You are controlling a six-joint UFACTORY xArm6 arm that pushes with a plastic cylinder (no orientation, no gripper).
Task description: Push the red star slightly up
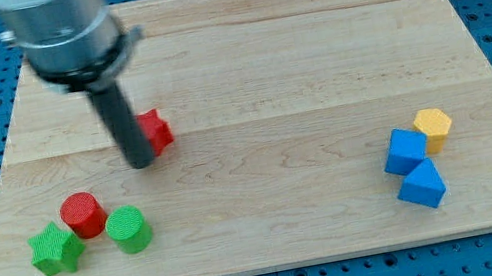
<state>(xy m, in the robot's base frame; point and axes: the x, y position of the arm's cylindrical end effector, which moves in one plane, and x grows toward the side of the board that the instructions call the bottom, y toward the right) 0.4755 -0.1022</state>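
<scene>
The red star [156, 130] lies on the wooden board's left half, partly hidden behind my rod. My tip [142, 161] rests on the board touching or just short of the star's lower left side. The rod rises from the tip to the arm's grey body at the view's top left. Only the star's right part shows.
A red cylinder [83, 213], a green star [56, 250] and a green cylinder [128, 229] cluster at the bottom left. Two blue blocks [405, 151] [422, 186] and a yellow hexagonal block [434, 127] sit at the right. The wooden board [295, 68] lies on blue pegboard.
</scene>
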